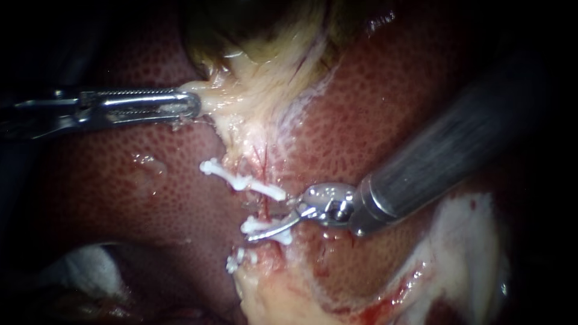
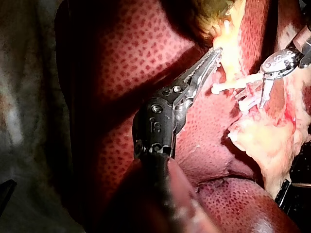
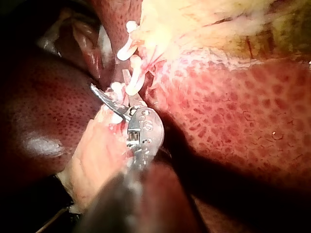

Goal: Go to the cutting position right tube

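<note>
"Tube (image 1: 263,207) is seen in the middle as a thin red string. It is laid over the liver (image 1: 385,120) and runs down from the pale tissue (image 1: 253,90) under the gallbladder (image 1: 253,30). Three white clips are set across it: the top clip (image 1: 241,180), the middle clip (image 1: 265,227) and the low clip (image 1: 236,260)."

"Can it be called the right tube?"

"That cannot be told. Only one tube is made out."

"How is the right instrument (image 1: 276,224) placed?"

"Its two thin blades are spread apart, and nothing is pinched by them. They are set at the tube between the top clip and the middle clip. One curved blade is lying on or just beside the middle clip. Which of the two cannot be told."

"What could go wrong?"

"If the blades are shut so near that clip, the clip could be cut or knocked off. Then the tube would be left open. The liver under the tube could also be nicked if the blades are pushed too deep."

"And the left instrument (image 1: 191,106)?"

"Its jaws are pressed together on the edge of the pale tissue, and the tube is held tight that way. If it is pulled too hard, the tube could be torn or a clip dragged off. If the tissue is let slip, the tube could go loose and be missed by the blades."
</note>
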Robot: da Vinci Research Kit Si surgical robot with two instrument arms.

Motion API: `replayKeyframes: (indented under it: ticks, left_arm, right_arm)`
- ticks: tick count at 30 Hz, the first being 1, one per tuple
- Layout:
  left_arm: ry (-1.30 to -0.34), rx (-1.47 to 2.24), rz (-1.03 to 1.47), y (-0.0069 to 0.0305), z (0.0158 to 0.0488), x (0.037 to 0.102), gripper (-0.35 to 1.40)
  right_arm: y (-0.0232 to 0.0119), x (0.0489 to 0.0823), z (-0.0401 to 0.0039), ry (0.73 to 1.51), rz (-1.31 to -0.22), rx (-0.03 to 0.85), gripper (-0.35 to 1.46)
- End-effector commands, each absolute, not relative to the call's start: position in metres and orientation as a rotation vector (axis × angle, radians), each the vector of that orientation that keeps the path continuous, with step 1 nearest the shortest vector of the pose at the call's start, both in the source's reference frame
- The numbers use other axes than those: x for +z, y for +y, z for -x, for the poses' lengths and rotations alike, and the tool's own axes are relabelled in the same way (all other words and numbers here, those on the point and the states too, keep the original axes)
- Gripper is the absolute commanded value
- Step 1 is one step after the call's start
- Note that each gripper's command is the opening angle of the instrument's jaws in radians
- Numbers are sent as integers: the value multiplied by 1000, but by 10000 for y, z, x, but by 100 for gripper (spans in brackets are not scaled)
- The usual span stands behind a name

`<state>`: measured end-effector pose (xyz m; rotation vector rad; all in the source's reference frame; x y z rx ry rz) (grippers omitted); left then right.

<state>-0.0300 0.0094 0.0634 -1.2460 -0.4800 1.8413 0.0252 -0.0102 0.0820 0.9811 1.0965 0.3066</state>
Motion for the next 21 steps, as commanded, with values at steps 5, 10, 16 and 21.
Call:
replayKeyframes:
  ticks: [5,10,16,21]
  left_arm:
    - [-479,1842,1245,94,300,634,-35]
    - [-479,1842,1245,94,300,634,-35]
    - [-479,1842,1245,94,300,634,-35]
    - [-479,1842,1245,94,300,634,-35]
  right_arm:
    - [-97,823,-263,1137,-986,330,121]
    - [-93,826,-265,1150,-997,353,121]
    - [-94,828,-265,1147,-1000,357,111]
    - [-94,828,-265,1147,-1000,357,111]
